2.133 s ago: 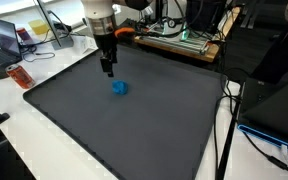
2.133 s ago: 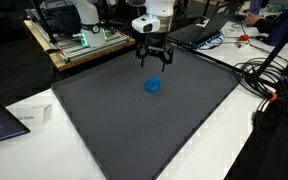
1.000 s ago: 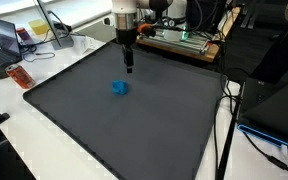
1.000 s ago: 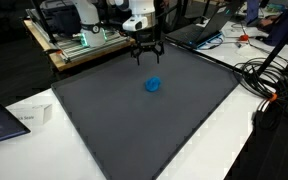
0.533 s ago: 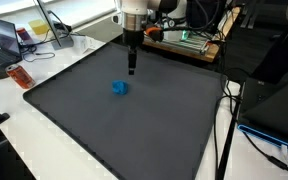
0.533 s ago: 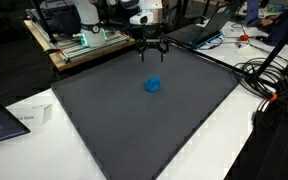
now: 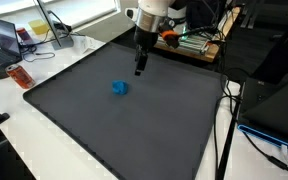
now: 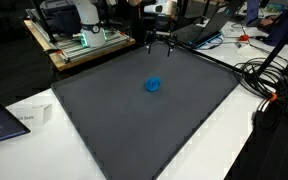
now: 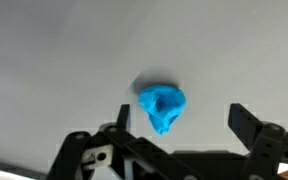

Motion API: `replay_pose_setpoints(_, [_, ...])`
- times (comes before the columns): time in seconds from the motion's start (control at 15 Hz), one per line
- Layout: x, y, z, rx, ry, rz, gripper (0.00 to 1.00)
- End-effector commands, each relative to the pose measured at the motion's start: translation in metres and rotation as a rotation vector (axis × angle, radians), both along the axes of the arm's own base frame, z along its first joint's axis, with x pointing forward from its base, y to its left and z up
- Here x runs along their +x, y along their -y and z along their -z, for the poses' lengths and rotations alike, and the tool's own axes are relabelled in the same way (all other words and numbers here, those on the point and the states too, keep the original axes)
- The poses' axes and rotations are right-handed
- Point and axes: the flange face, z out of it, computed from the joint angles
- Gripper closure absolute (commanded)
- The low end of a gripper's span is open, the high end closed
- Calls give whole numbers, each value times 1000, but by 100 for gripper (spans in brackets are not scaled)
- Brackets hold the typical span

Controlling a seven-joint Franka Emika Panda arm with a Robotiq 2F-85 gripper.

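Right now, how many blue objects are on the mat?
1. The blue object lies alone on the dark mat, toward its far half. The open pincer hangs apart from it, empty. Only a small patch behind the arm could hide another.

From my console I see a dark grey mat (image 7: 134, 125) covering a white desk (image 7: 34, 140), a laptop (image 7: 6, 40) at one corner, black cables (image 8: 274, 85) trailing along an edge, and a cluttered electronics bench (image 8: 69, 50) behind.
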Motion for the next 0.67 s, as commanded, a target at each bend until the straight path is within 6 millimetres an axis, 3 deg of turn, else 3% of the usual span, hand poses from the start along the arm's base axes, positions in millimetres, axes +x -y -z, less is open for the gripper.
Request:
replay_pose_setpoints(0.0, [13, -24, -10, -73, -40, -1, 0])
replay_pose_setpoints(0.07, [3, -16, -7, -41, -29, -7, 0])
replay_pose_setpoints(0.2, [4, -23, -9, -43, -32, -16, 0])
replay_pose_setpoints(0.6, [13, -17, -13, -58, -53, -16, 0])
